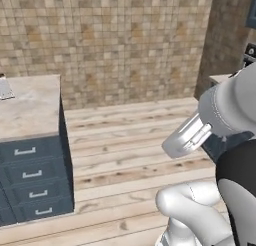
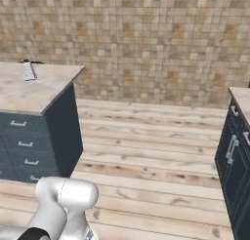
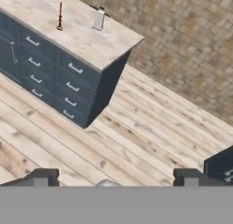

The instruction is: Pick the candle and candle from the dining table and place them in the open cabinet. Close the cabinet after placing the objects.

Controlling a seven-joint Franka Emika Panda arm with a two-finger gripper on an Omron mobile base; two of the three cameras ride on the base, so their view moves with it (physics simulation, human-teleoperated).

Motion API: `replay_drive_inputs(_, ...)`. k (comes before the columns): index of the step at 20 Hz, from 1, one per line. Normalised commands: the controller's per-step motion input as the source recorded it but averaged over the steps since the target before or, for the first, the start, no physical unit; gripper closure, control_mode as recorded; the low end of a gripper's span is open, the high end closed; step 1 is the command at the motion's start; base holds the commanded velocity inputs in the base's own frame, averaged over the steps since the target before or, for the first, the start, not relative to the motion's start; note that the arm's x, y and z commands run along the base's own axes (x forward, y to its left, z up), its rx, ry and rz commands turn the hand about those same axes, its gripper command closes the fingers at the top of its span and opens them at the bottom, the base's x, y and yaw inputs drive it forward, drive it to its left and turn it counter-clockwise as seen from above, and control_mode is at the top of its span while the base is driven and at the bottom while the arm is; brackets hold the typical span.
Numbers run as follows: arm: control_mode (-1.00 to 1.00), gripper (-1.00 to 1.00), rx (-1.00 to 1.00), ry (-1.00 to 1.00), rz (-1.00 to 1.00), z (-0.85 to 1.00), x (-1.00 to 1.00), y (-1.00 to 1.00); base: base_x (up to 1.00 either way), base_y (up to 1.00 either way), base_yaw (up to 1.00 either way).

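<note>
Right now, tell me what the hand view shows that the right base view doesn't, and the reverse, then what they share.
The hand view alone has the slender dark red candle standing on the dining table, left of the grey grater, plus the open gripper with its fingertips wide apart and nothing between them. The right base view alone has the arm's white lower body. Both share the table, the grater, the drawers, the plank floor, the tiled wall and a dark blue unit at right.
</note>
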Motion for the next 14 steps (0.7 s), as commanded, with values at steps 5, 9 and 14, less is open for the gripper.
replay_drive_inputs(5,1.00,-1.00,0.00,0.00,0.00,0.00,0.00,0.00,0.19,1.00,0.00)
replay_drive_inputs(9,1.00,-1.00,0.00,0.00,0.00,0.00,0.00,0.00,0.00,1.00,0.00)
replay_drive_inputs(14,1.00,-1.00,0.00,0.00,0.00,0.00,0.00,0.00,0.04,1.00,0.00)
